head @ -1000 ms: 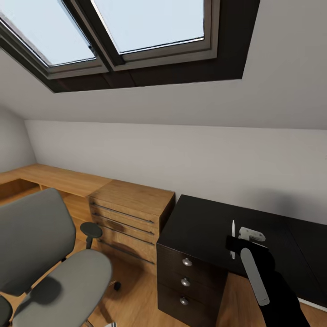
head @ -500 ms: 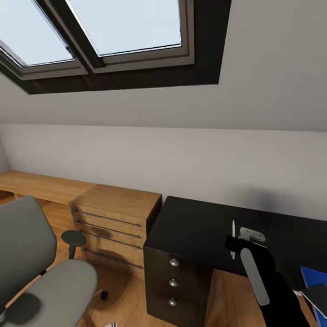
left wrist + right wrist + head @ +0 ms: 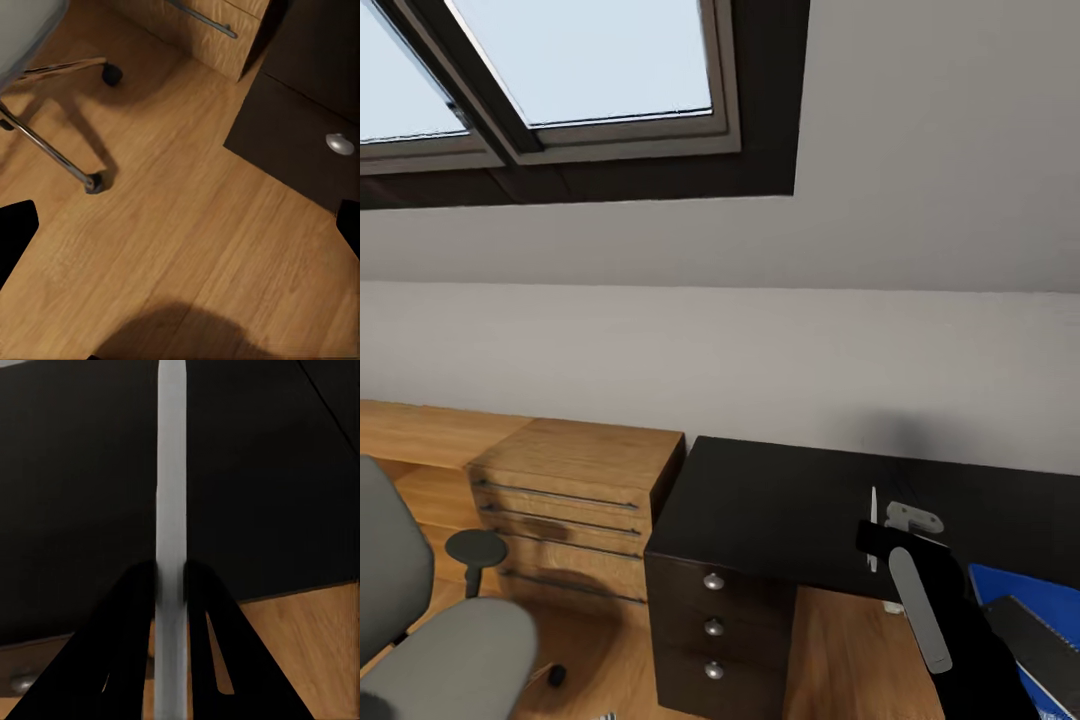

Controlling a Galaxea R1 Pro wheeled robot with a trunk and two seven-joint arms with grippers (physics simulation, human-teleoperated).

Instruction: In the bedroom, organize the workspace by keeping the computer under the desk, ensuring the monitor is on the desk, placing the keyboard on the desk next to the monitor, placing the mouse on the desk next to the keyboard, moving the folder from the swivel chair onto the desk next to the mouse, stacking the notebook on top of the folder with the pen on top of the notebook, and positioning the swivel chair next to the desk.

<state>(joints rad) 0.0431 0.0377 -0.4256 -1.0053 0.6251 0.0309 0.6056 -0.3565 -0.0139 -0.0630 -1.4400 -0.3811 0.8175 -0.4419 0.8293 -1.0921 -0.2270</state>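
your right claw [image 3: 171, 585] is clenched on the thin white stick-like pen [image 3: 874, 528], which stands nearly upright in the head view above the black-topped desk surface [image 3: 780, 510]. that puts you in the pen-carrying step — its home is on top of the notebook. the flat bright blue folder [image 3: 1000, 590] lies at the lower right of the head view with the dark grey-black notebook [image 3: 1032, 640] resting on it; from here i cannot tell whether they sit on the surface or beyond its edge. the next move calls for swinging the pen rightward over the notebook, tilting it flat, then lowering before letting go, so it doesn't roll off. your left claw [image 3: 180, 225] hangs released over the light wood floor [image 3: 172, 247], near the grey swivel chair [image 3: 420, 640] — still to be parked by the desk.
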